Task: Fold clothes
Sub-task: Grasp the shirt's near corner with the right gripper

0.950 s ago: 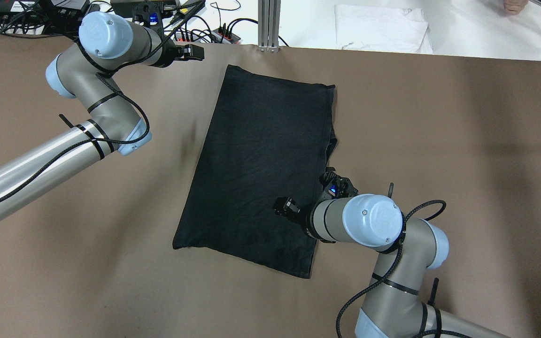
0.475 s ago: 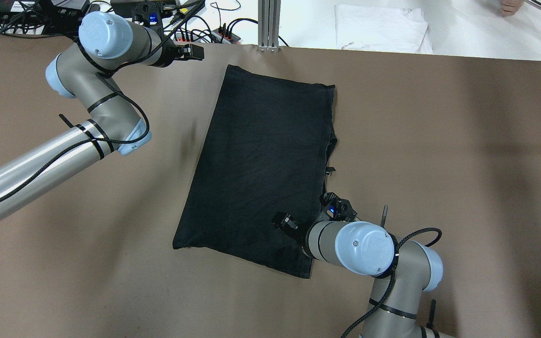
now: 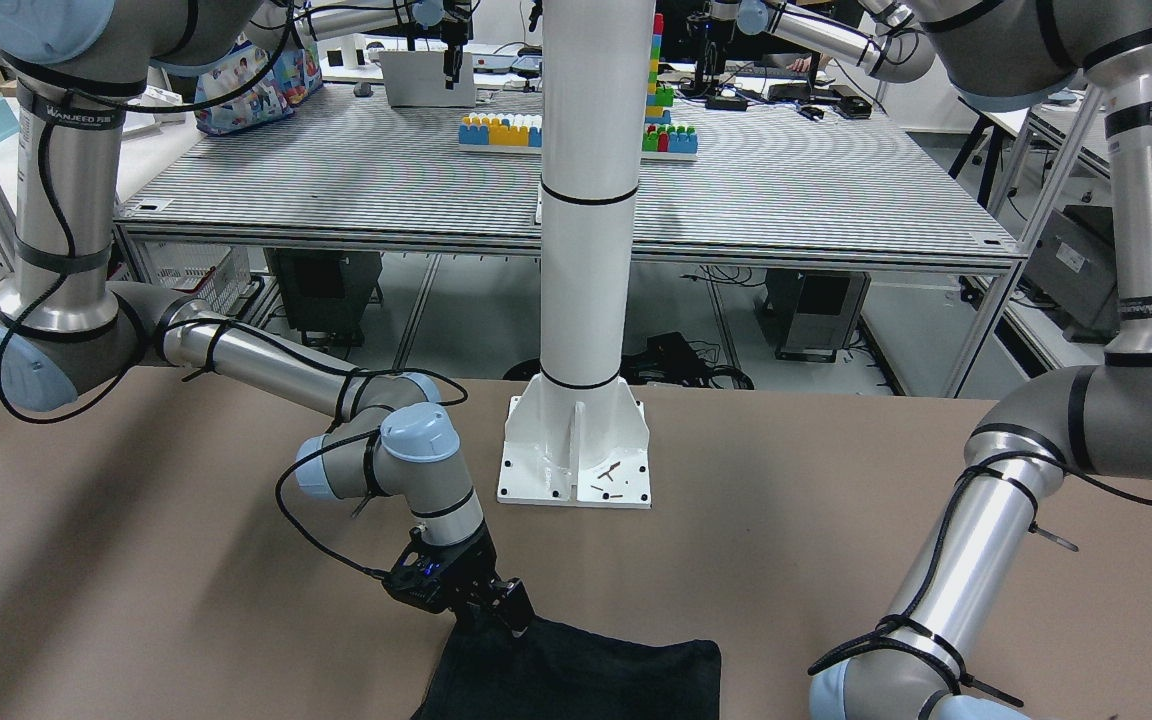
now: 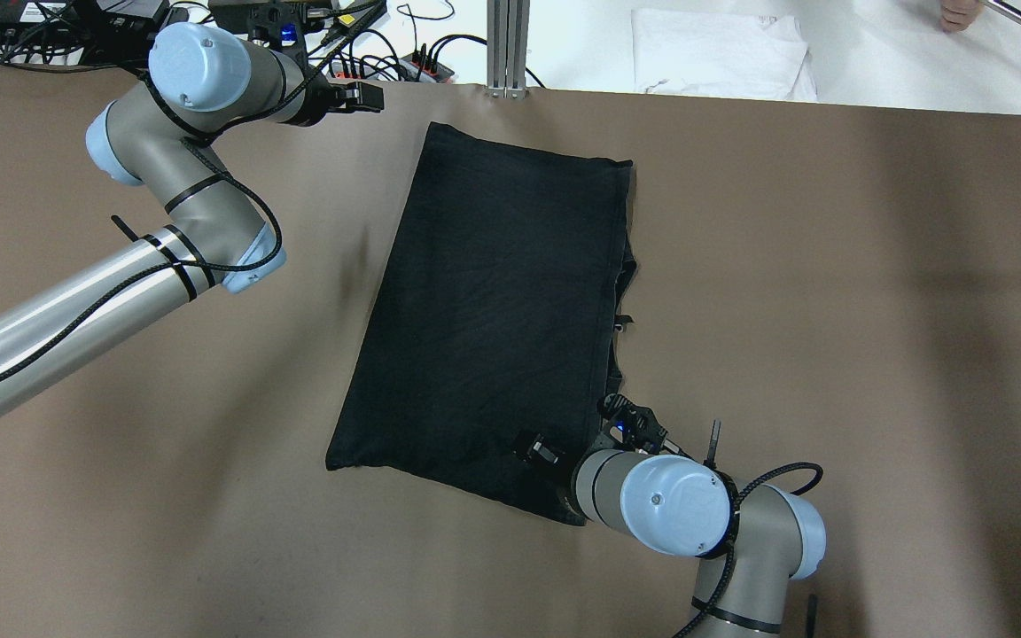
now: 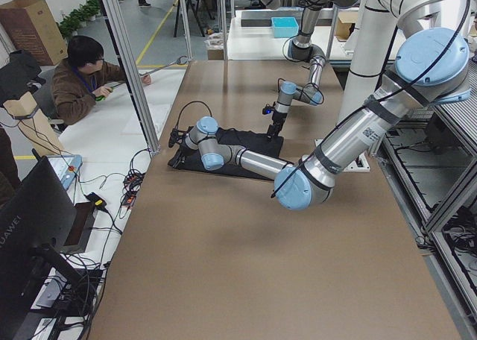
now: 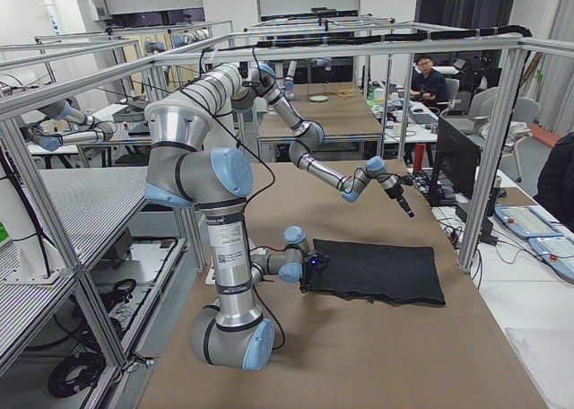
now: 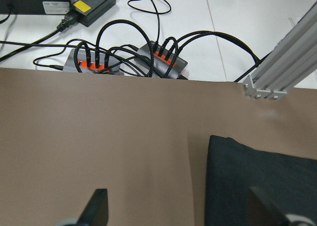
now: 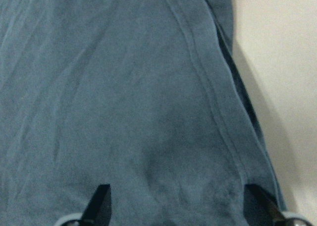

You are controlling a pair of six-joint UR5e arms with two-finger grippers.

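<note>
Black garment lies flat beneath the parted right jaws (left jaws parted too, off its corner).

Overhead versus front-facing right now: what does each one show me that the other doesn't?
Only overhead: the whole black garment, lying as a long rectangle, and the left gripper beside its far corner. Only front-facing: the white post and its base plate. Both: the right gripper low over the garment's corner nearest the robot.

Black garment, seemingly folded, flat on table
</note>
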